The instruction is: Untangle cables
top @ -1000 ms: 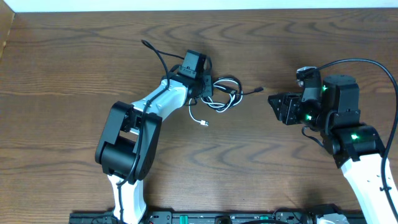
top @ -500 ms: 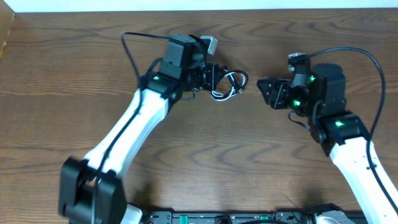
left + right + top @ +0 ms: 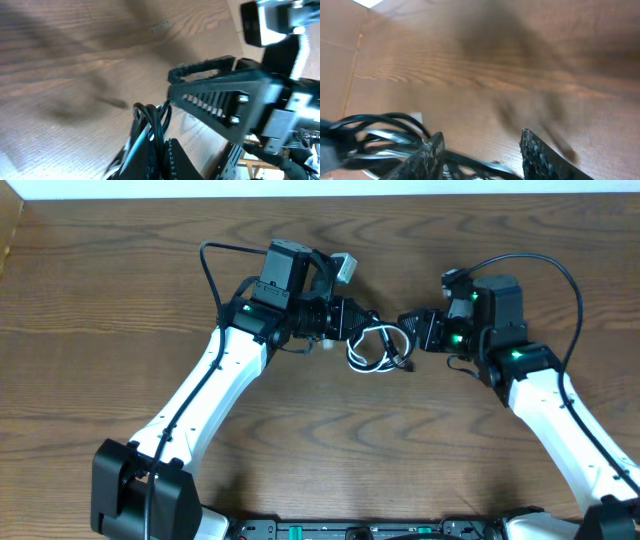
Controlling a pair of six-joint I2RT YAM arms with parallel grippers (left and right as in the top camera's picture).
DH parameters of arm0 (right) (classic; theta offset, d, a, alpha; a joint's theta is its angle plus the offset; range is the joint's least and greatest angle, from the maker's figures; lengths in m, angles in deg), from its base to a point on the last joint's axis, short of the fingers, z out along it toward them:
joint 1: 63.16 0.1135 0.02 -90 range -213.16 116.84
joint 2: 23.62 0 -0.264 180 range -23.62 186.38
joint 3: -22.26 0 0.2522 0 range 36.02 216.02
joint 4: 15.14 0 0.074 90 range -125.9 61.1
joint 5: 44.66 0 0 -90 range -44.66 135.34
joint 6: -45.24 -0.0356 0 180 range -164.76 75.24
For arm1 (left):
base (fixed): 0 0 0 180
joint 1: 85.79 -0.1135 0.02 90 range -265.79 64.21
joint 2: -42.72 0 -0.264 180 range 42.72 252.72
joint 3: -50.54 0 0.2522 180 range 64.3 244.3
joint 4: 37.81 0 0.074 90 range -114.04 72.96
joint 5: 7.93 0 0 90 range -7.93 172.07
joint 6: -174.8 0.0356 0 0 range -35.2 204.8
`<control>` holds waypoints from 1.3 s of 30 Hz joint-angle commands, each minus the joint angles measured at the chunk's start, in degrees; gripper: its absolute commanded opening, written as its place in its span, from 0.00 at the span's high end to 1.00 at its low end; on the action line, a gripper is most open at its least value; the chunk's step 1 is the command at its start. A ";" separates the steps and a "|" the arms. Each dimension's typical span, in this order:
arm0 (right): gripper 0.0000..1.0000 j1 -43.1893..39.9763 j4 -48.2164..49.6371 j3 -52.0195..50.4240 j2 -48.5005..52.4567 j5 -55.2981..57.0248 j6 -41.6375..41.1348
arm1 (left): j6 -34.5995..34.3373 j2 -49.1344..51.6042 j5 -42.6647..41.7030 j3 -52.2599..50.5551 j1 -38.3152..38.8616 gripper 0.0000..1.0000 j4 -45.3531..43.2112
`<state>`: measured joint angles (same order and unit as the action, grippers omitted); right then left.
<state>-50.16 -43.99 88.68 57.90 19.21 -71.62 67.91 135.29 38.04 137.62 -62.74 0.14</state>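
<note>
The cables hang as one tangled bundle in the middle of the overhead view, the white cord (image 3: 362,352) looped through the black cord (image 3: 397,352). My left gripper (image 3: 356,322) is shut on the bundle's upper left part. In the left wrist view its fingertips (image 3: 172,157) pinch black and white strands (image 3: 152,120) above the wood. My right gripper (image 3: 407,330) faces it from the right, open, its tips at the bundle's right edge. The right wrist view shows the cables (image 3: 375,132) blurred at lower left, some strands running between the open right gripper's (image 3: 482,150) fingers.
The wooden table (image 3: 320,450) lies under both arms. The two grippers nearly meet nose to nose; the right one (image 3: 225,102) fills the right part of the left wrist view. Thick black arm wires (image 3: 208,265) arch off each wrist. A pale wall edge (image 3: 320,188) borders the far side.
The left arm swung out, lifting the bundle off the table and carrying it right. The right gripper moved left, up to the bundle.
</note>
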 commanded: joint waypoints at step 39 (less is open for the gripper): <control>0.45 -0.52 -8.70 0.90 12.87 30.82 -7.63 | -12.72 -0.02 -0.81 0.42 -3.41 0.92 3.87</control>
<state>-48.94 -49.70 89.01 70.62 33.01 -69.01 54.93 135.29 36.02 137.62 -63.79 4.10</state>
